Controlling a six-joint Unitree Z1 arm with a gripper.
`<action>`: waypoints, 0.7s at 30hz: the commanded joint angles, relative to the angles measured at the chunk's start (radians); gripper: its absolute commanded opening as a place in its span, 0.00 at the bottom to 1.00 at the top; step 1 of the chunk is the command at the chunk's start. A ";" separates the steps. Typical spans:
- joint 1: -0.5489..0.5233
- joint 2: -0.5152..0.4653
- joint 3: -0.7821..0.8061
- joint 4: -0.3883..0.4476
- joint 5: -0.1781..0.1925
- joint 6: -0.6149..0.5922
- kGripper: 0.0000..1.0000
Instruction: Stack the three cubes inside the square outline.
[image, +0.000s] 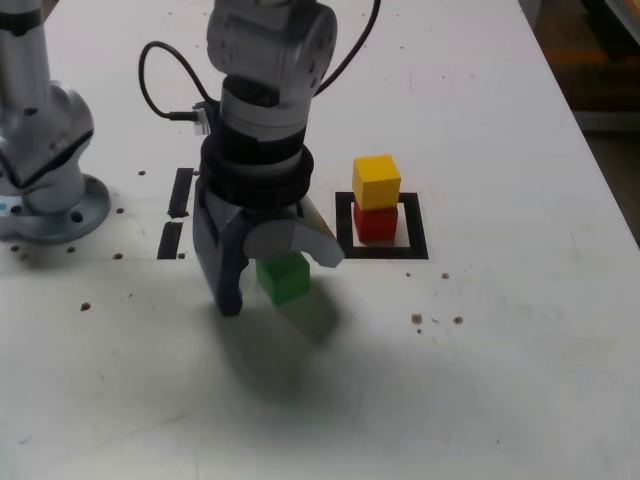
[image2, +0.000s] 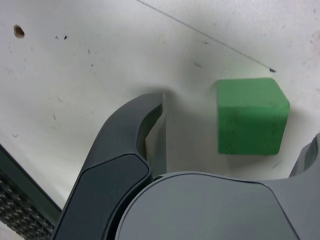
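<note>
The yellow cube (image: 376, 181) sits on top of the red cube (image: 376, 221), and both stand inside the square outline (image: 412, 251) right of centre in the exterior view. The green cube (image: 285, 279) rests alone on the white table, left of the outline. My gripper (image: 278, 284) hangs low over it, open, with the dark finger (image: 229, 290) on one side and the lighter finger (image: 318, 248) on the other. In the wrist view the green cube (image2: 251, 116) lies between the spread fingers of the gripper (image2: 235, 122), touching neither.
The arm's grey base (image: 45, 190) stands at the exterior view's left. Two short black strips (image: 181, 192) lie just left of the gripper. A black cable (image: 150, 85) loops behind the arm. Small dark specks (image: 417, 319) dot the table, whose edge runs down the right.
</note>
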 joint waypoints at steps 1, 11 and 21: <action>0.009 0.011 0.006 -0.012 0.000 0.014 0.99; 0.042 0.049 0.023 -0.060 0.025 0.048 0.88; 0.055 0.088 0.018 -0.072 0.071 0.007 0.63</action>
